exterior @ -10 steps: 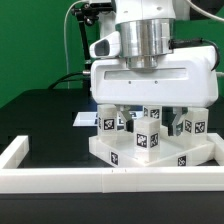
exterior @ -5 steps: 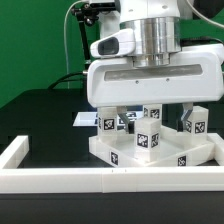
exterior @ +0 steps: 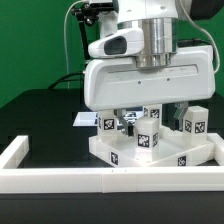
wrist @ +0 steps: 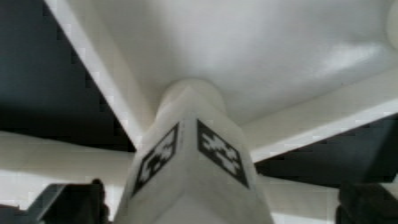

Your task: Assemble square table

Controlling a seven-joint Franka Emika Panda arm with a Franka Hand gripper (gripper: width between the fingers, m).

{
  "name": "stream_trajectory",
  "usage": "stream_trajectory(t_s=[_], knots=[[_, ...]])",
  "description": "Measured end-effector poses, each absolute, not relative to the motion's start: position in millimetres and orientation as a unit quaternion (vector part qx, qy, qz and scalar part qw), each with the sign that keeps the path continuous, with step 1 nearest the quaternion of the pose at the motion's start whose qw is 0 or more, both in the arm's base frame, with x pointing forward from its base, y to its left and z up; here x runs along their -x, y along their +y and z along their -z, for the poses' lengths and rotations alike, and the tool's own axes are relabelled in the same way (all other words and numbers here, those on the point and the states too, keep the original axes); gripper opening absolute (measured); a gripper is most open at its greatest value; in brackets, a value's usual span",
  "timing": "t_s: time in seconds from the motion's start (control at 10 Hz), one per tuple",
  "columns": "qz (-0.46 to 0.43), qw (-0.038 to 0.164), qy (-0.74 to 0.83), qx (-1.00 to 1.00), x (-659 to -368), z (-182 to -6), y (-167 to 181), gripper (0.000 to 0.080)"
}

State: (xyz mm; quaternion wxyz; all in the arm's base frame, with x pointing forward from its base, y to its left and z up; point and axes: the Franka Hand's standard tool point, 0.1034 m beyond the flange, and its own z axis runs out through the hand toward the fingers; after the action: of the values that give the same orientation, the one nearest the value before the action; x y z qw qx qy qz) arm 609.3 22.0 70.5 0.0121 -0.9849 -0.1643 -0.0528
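Hovering over the square table point(exterior: 150, 150), gripper point(exterior: 135, 122) spread wide, grasping nothing. White tabletop panel point(exterior: 118, 152) sits on the black tabletop point(exterior: 45, 115), just behind the long white rail point(exterior: 60, 178). Tagged legs stand upright on it; front leg point(exterior: 147, 133) sits below the gripper. Wrist view: that leg point(wrist: 196, 150) between the fingers point(wrist: 64, 203).

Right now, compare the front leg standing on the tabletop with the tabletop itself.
The front leg is a small upright block; the tabletop is a wide flat panel lying on the black surface. The leg carries tags on its side faces near the top; the tabletop's tags sit low along its edge. The leg stands on the tabletop, which bears several legs. Both are white plastic with black-and-white tags.
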Motion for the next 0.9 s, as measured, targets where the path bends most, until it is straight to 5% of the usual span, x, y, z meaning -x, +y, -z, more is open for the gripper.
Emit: stream_trajectory(t_s=[0.7,0.9], knots=[[0.048,-0.010,-0.319,0.947,-609.6,-70.6,15.5,0.0640],[0.048,-0.010,-0.318,0.947,-609.6,-70.6,15.1,0.0288]])
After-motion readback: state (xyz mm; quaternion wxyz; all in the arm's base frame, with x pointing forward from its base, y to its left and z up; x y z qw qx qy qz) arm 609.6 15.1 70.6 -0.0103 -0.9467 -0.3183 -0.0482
